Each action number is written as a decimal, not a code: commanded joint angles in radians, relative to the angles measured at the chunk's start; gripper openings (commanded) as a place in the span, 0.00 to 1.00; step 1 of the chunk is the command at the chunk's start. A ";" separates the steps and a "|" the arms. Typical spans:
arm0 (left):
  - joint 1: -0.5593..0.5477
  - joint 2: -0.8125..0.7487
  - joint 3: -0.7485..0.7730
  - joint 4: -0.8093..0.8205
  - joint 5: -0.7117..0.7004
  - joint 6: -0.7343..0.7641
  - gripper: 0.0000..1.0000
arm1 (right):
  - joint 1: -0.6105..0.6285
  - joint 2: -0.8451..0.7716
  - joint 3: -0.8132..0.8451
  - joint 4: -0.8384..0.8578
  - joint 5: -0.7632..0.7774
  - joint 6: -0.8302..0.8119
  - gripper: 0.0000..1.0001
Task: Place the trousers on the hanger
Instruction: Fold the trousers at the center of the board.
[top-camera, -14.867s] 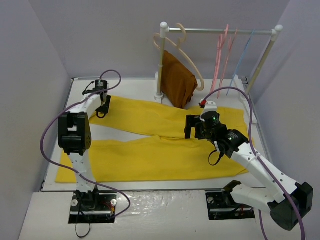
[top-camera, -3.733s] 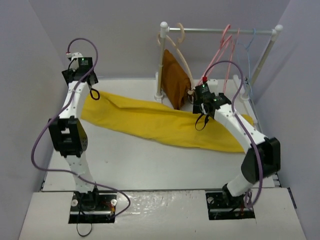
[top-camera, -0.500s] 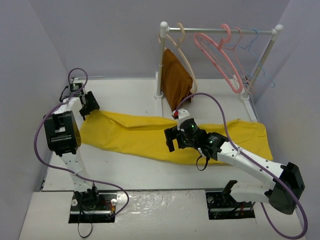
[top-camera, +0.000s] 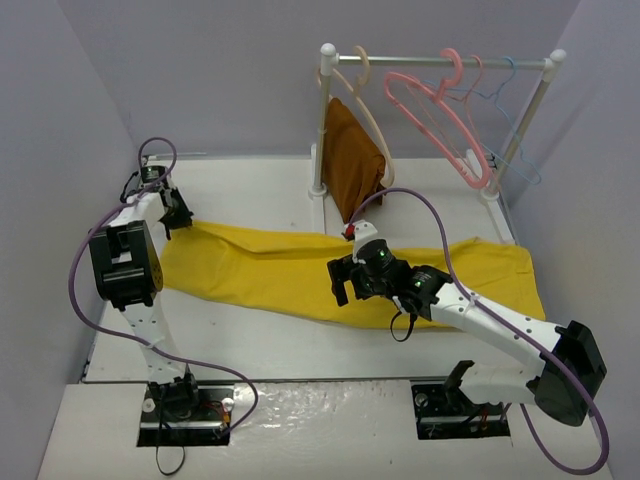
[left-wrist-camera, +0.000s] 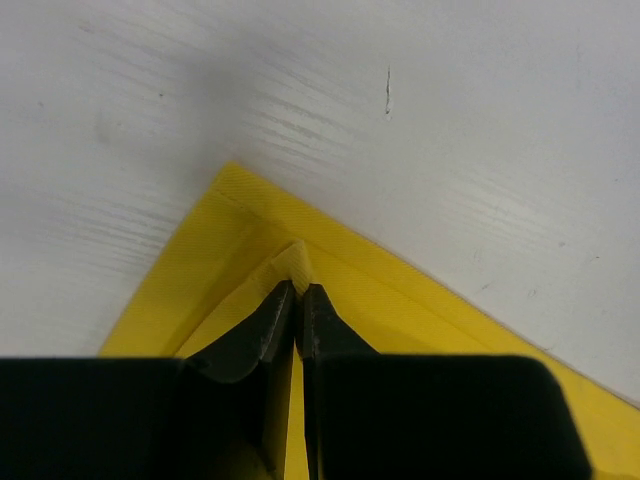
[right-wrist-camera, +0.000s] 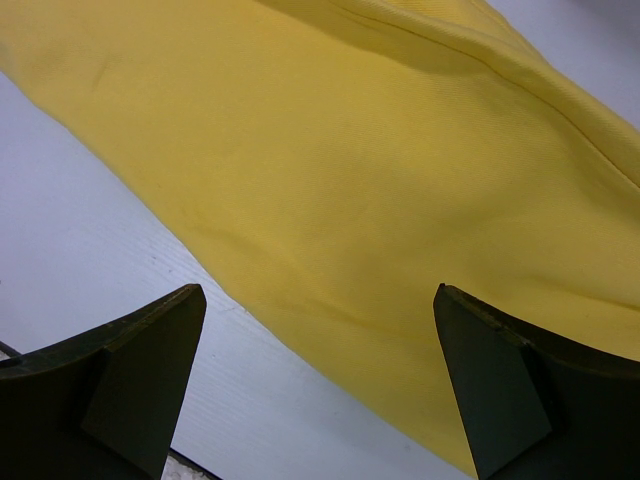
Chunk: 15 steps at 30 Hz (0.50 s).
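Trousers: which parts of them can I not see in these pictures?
Top view: the right arm covers part of the trousers near the middle.
Left wrist view: only one corner shows; the left gripper hides the rest.
Right wrist view: the picture edges cut the cloth off; no leg ends or waist show.

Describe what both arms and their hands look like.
The left arm and right arm have white links, black joint housings and a purple cable looping along each. The left hand and right hand are black, with two tapered fingers each. The right wrist carries a green light and a red tip.
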<state>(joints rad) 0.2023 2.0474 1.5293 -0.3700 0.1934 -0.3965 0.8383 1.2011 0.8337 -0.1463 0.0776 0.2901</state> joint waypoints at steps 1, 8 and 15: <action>-0.002 -0.116 0.149 -0.145 -0.130 0.001 0.00 | -0.005 -0.026 0.000 0.040 0.013 0.015 0.95; -0.003 -0.128 0.313 -0.325 -0.392 -0.057 0.00 | -0.005 -0.040 -0.016 0.040 0.029 0.020 0.95; 0.000 0.034 0.398 -0.372 -0.447 -0.102 0.09 | -0.005 -0.052 -0.044 0.039 0.056 0.040 0.95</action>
<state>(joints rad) 0.1974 2.0151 1.8542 -0.6995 -0.1680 -0.4593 0.8383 1.1849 0.7995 -0.1407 0.0884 0.3093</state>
